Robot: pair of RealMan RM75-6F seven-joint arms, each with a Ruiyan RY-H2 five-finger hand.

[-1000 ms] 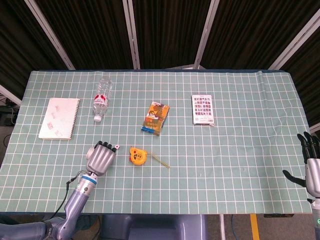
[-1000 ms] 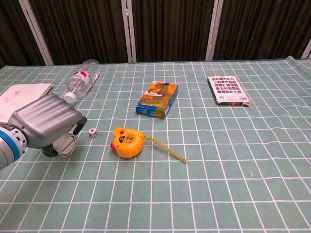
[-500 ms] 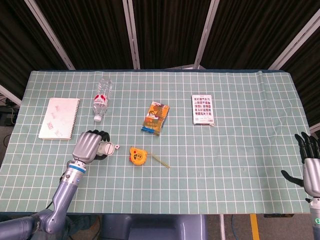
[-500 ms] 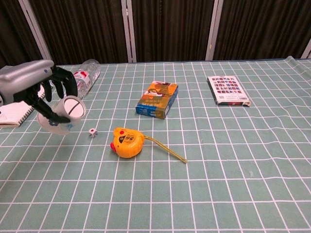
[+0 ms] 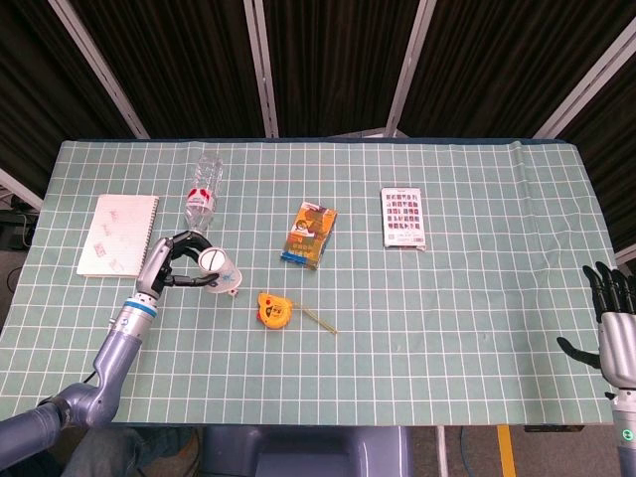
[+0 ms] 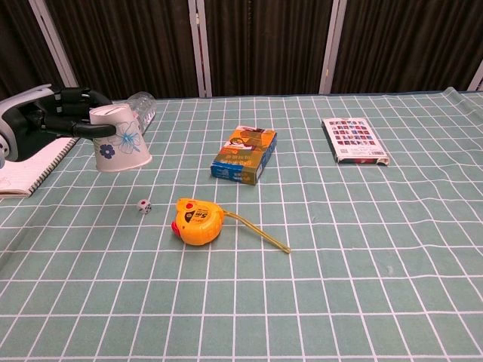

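The cup (image 5: 221, 270) partly covers the die in the head view; the right hand (image 5: 614, 328) sits half past the frame's edge.

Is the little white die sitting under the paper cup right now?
No, the die lies uncovered on the table mat, while the left hand holds the paper cup lifted above it.

A paper cup (image 6: 121, 138) is being held above the table (image 6: 377, 302), with a die (image 6: 143, 206) lying below it, left of the tape measure (image 6: 196, 221).
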